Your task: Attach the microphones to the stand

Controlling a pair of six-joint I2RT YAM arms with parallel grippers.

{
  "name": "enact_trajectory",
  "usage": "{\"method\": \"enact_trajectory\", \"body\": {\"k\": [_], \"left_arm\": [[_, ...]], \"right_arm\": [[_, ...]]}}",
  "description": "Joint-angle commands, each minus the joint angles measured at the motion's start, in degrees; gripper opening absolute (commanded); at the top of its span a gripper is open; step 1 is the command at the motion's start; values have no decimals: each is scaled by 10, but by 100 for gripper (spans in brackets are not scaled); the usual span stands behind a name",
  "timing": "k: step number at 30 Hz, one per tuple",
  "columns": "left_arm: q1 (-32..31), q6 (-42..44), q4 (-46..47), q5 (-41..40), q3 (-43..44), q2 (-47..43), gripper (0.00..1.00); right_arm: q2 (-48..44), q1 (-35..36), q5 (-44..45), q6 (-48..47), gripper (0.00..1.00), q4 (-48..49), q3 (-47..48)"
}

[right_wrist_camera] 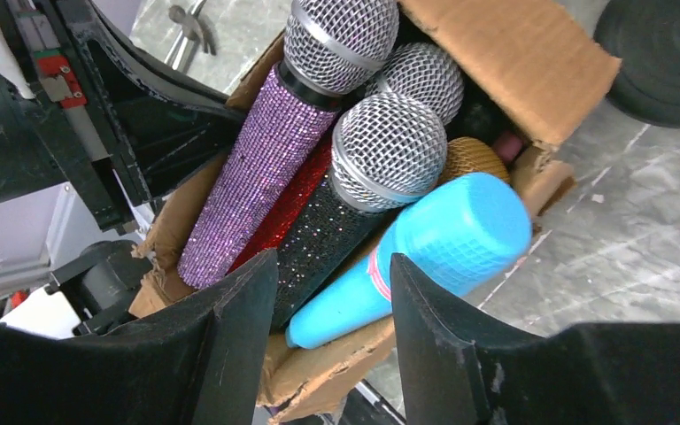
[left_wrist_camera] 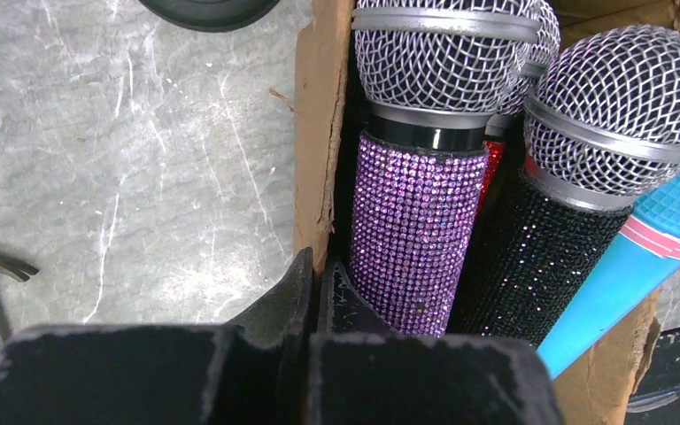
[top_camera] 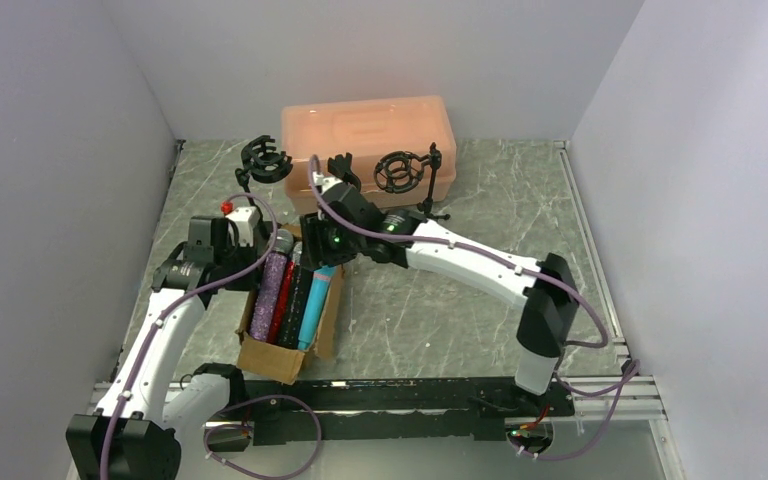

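A cardboard box [top_camera: 270,360] holds several microphones: purple glitter [right_wrist_camera: 257,177], red glitter [right_wrist_camera: 292,199], black glitter [right_wrist_camera: 336,221], teal [right_wrist_camera: 443,239] and a gold mesh head [right_wrist_camera: 471,158]. My left gripper [left_wrist_camera: 319,266] is shut on the box's left wall [left_wrist_camera: 314,133], one finger outside it and one inside against the purple microphone [left_wrist_camera: 412,230]. Over the box's far end, my right gripper [right_wrist_camera: 332,266] is open, its fingers astride the teal microphone's handle without touching it. Black clip stands [top_camera: 265,160] [top_camera: 400,172] wait behind the box.
A pink lidded plastic bin [top_camera: 365,135] sits against the back wall behind the stands. A third black clip [top_camera: 343,165] stands between them, close to my right arm. A round black stand base [right_wrist_camera: 664,53] lies just behind the box.
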Motion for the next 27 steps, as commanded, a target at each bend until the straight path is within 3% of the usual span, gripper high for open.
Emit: {"method": "enact_trajectory", "body": {"k": [1,16,27], "left_arm": [[10,-56,67,-17,19,-13,0],[23,-101,39,-47,35,-12,0],[35,-129,34,-27,43,-23,0]], "right_arm": [[40,7,7,-9,53,-42,60],[29,12,128,-18,56,-107,83],[-17,14,106,16,59,-71,9]]}}
